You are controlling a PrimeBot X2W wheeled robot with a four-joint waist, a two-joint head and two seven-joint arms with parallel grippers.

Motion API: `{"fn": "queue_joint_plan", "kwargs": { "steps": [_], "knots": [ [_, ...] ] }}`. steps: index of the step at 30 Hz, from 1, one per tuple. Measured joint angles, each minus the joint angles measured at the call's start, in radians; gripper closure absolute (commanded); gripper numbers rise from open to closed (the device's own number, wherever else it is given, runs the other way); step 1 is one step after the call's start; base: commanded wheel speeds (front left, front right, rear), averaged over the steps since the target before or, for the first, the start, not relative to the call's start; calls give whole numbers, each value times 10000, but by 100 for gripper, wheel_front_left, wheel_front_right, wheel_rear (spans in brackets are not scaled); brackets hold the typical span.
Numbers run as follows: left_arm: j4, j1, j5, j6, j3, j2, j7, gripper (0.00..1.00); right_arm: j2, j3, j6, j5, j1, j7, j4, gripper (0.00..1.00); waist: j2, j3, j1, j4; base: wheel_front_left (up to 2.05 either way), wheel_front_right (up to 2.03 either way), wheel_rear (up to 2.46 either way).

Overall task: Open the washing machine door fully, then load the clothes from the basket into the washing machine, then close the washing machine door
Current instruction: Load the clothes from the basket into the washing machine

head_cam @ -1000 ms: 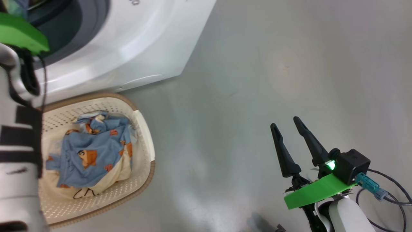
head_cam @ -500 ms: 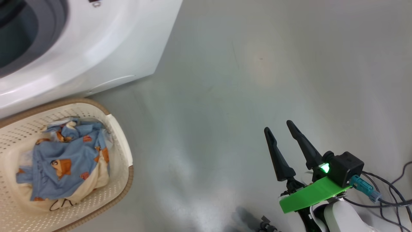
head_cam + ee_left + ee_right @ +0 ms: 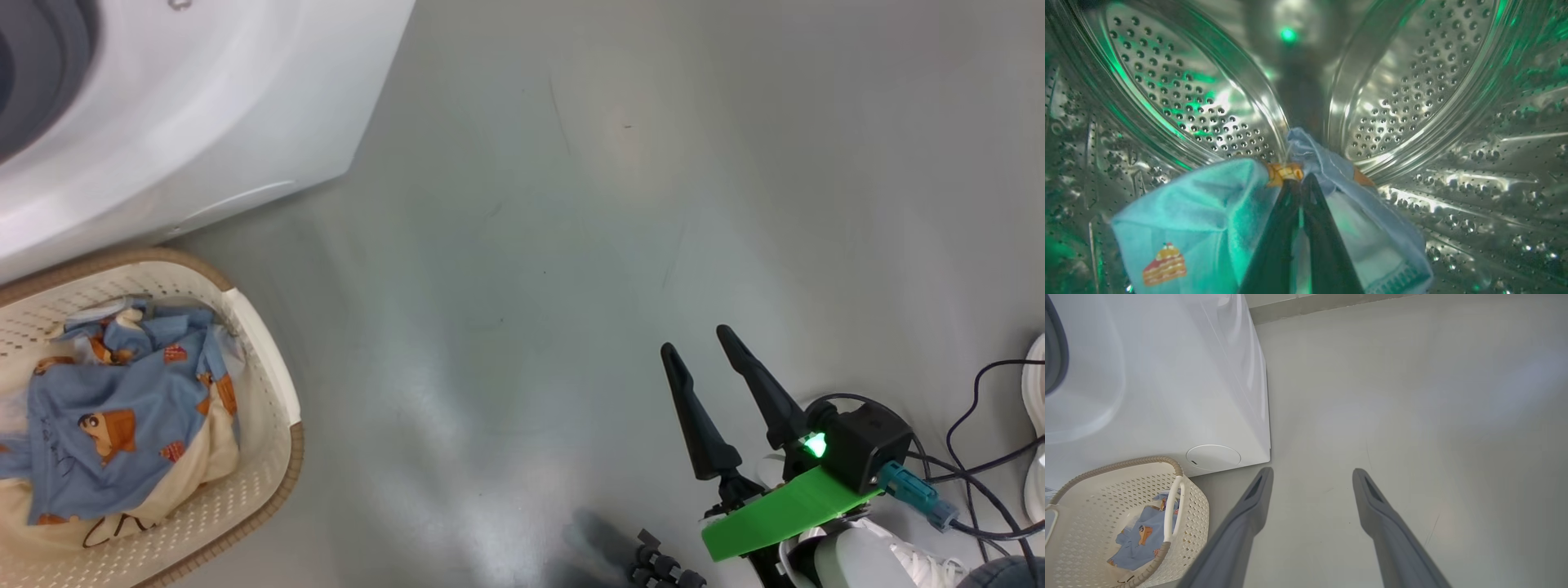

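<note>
Currently, the left gripper (image 3: 1300,179) is clamped on the held garment (image 3: 1208,212), a light blue cloth with a small cake print. The fingers pinch a bunched fold right at their tips. From that fold the cloth drapes back along both sides of the fingers, with the larger lobe to their left. It is gathered, so we read no firm long axis. Beyond the fingertips lies the perforated steel drum (image 3: 1412,81), so the garment is already inside the washing machine (image 3: 204,106).

We judge this fabric light, soft and fully limp. It should drop on release, though a fold may cling to a finger.

The right gripper (image 3: 1311,470) stands spread wide and holds nothing, with bare floor (image 3: 1412,396) between and ahead of its fingers. To the left of those fingers sits the basket (image 3: 261,367), mouth upward, just beside the machine's front panel. The clothes (image 3: 122,392) lie in it as a crumpled heap, blue bear-print cloth over a cream piece. The heap runs loosely along the basket's length.

For the next pick, we recommend gripping a raised fold near the middle of the heap. A flat patch offers the fingers nothing to close on, and a grip at one corner would leave a long trailing end.
</note>
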Motion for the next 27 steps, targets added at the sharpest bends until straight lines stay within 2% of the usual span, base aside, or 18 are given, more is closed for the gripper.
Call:
{"fn": "queue_joint_plan", "kwargs": {
  "steps": [8,9,10,11,12,18,27],
  "knots": [
    [1218,-37,4,-251,-247,-12,15,100,8,115,2,0,24,0,10,0,0,-119,0,-4,0,0,0],
    [1379,-63,2,-245,-255,-36,40,95,8,115,2,2,26,0,15,0,0,-143,-1,11,0,0,0],
    [1555,-117,0,-245,-257,-77,140,58,8,117,0,10,28,0,19,0,0,-169,-1,28,0,0,0],
    [1701,-174,2,-242,-297,-117,203,15,8,117,2,13,32,0,21,0,0,-193,-1,48,0,0,0],
    [1858,-257,2,-178,-313,-151,297,0,8,119,2,13,32,0,29,0,0,-224,0,69,0,0,0],
    [2364,-329,-109,19,-242,-334,303,0,8,111,2,29,31,0,38,0,-1,-491,0,206,0,0,0],
    [2458,47,-583,182,2,-997,84,0,4,82,2,44,17,0,105,0,0,-1031,0,608,0,0,0]
  ]
}}
